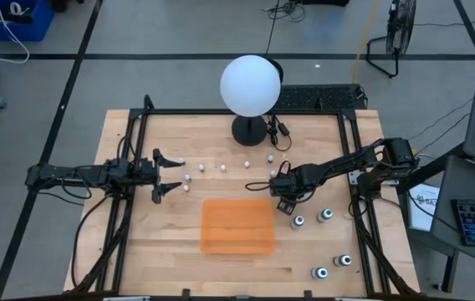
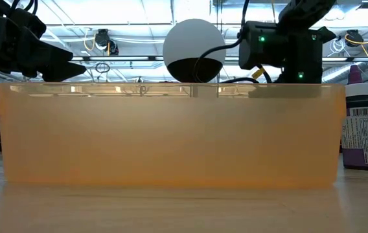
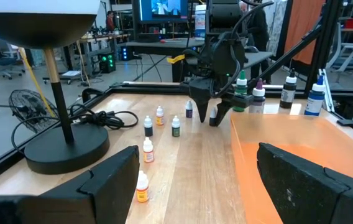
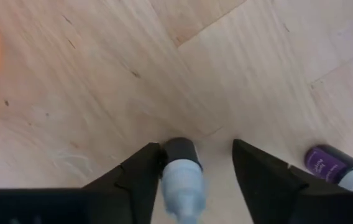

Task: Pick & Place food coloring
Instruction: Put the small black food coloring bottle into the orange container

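My right gripper [image 1: 283,199] points down at the table just beyond the orange tray's [image 1: 237,226] far right corner. Its fingers stand open [image 4: 195,149] around a tiny dark food coloring bottle [image 4: 180,163] with a whitish cap, which stands upright on its base. A purple one [image 4: 325,163] stands just outside the fingers. More tiny bottles [image 1: 223,166] stand in a loose row on the far part of the table. Slightly bigger dark bottles [image 1: 298,221] stand at the right. My left gripper [image 1: 171,176] waits open and level at the table's left. My right gripper comes at the dark bottle from above, one finger on either side. The inner side of one finger [image 4: 146,167] lies against the bottle's dark body [image 4: 171,152]. The other finger [image 4: 256,169] stands apart from it. The bottle rests on the table.
A white globe lamp [image 1: 250,84] on a black foot [image 1: 249,130], with its cable, stands at the far middle. The tray fills the low view [image 2: 171,136], with a bigger bottle [image 2: 362,129] beside it. Two more big bottles [image 1: 342,261] stand near the front right corner.
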Controlling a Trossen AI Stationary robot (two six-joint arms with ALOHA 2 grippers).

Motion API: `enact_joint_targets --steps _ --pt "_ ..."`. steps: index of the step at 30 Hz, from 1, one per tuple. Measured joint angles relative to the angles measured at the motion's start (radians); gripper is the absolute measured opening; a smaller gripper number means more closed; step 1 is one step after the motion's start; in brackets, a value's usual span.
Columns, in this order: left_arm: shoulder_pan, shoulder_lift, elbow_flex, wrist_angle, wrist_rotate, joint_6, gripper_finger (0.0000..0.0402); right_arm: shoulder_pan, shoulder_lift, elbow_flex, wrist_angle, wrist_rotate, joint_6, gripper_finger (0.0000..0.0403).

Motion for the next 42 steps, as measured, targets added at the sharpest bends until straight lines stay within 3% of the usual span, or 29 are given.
enact_joint_targets --steps 5,10,18,23,27,32,38,42 --pt "0.000 0.000 0.000 0.000 0.000 0.000 0.0324 0.000 0.000 -0.001 -0.005 0.002 -0.023 0.0134" --pt "0.000 0.000 0.000 0.000 0.000 0.000 0.0324 0.004 -0.016 0.003 -0.016 0.017 -0.057 0.0059" --pt "0.000 0.000 0.000 0.000 0.000 0.000 0.0324 0.049 -0.131 0.124 -0.091 0.113 -0.079 0.0054" --pt "0.000 0.000 0.000 0.000 0.000 0.000 0.0324 0.127 -0.140 0.290 -0.154 0.207 -0.101 0.0054" --pt "0.000 0.000 0.000 0.000 0.000 0.000 0.0324 0.174 -0.079 0.441 -0.221 0.252 -0.112 0.0054" --pt "0.000 0.000 0.000 0.000 0.000 0.000 0.0324 0.206 0.094 0.647 -0.379 0.247 -0.124 0.0054" --pt "0.000 0.000 0.000 0.000 0.000 0.000 0.0324 0.240 0.323 0.842 -0.401 0.079 -0.228 0.0054" --pt "0.000 0.000 0.000 0.000 0.000 0.000 0.0324 0.260 0.413 0.899 -0.388 0.013 -0.290 0.0054"
